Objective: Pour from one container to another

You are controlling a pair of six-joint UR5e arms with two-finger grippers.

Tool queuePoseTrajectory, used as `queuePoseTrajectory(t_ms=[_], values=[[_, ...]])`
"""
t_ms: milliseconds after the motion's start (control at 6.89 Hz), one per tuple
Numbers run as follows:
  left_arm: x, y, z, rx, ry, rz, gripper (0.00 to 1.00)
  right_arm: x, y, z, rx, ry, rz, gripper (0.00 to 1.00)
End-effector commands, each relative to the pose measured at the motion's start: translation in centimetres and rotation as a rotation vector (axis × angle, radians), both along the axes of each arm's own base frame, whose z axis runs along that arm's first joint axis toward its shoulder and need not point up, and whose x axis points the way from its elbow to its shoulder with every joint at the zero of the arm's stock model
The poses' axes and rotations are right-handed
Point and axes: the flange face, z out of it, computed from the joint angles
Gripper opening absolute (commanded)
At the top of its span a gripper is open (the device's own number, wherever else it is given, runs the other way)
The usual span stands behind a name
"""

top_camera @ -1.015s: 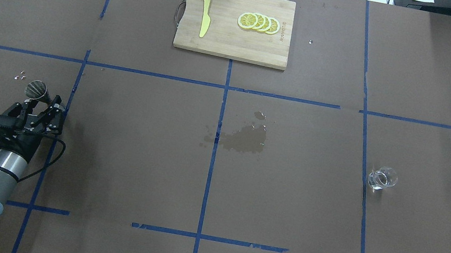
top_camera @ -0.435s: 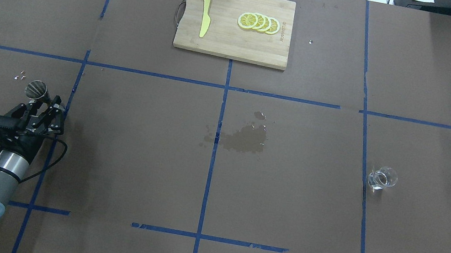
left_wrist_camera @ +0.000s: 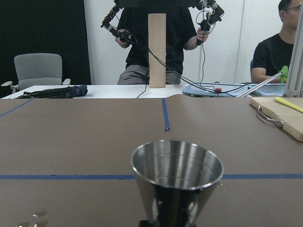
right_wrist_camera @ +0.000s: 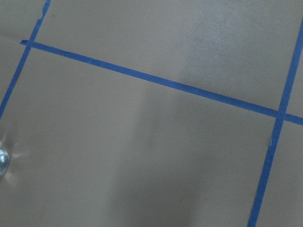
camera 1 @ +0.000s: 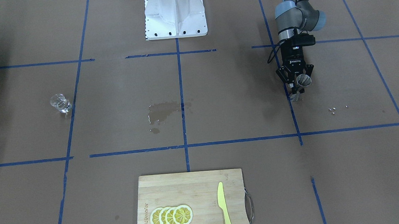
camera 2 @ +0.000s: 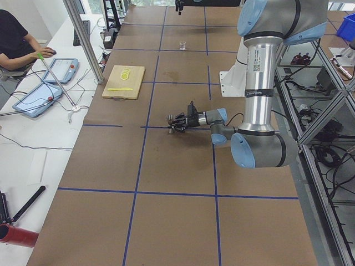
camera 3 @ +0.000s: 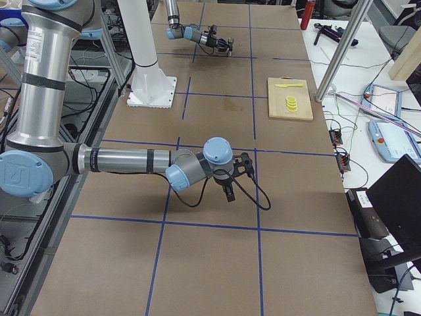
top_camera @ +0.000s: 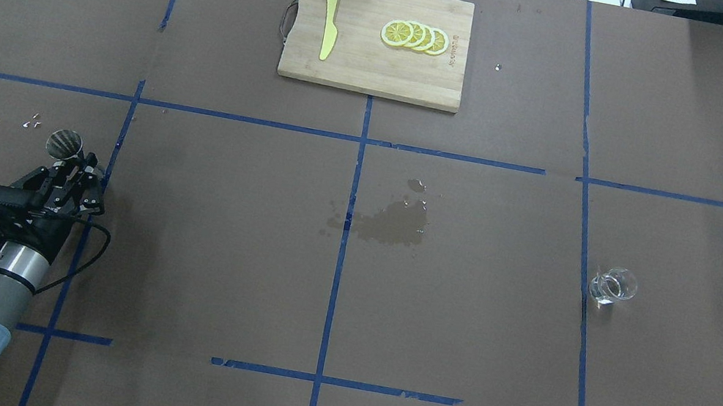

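left gripper: my fingers are closing on the jigger at its waist, low over the table's left side | change: the jigger's mouth has edged right and sits less tipped than a second ago | glass tumbler: unmoved, far right, well apart | right gripper: cannot tell whether its fingers are apart or together

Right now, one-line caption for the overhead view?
Left gripper closes on the silver jigger at left; the glass tumbler stands apart at right, a wet patch between them.
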Motion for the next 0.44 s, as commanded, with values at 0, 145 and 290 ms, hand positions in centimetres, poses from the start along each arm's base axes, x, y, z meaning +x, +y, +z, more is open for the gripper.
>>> queuePoseTrajectory(t_ms=[0,145,290], values=[[-0.12,-0.12,-0.32,0.002,0.003,-0.001,0.00,0.00,0.00,-0.08,0.002,0.000,0.000,1.00],[-0.26,-0.24,-0.55,0.003,0.009,-0.004,0.00,0.00,-0.01,-0.16,0.003,-0.001,0.000,1.00],[-0.55,-0.18,-1.19,0.013,0.050,-0.001,0.00,0.00,-0.01,-0.31,0.006,-0.001,0.000,1.00]])
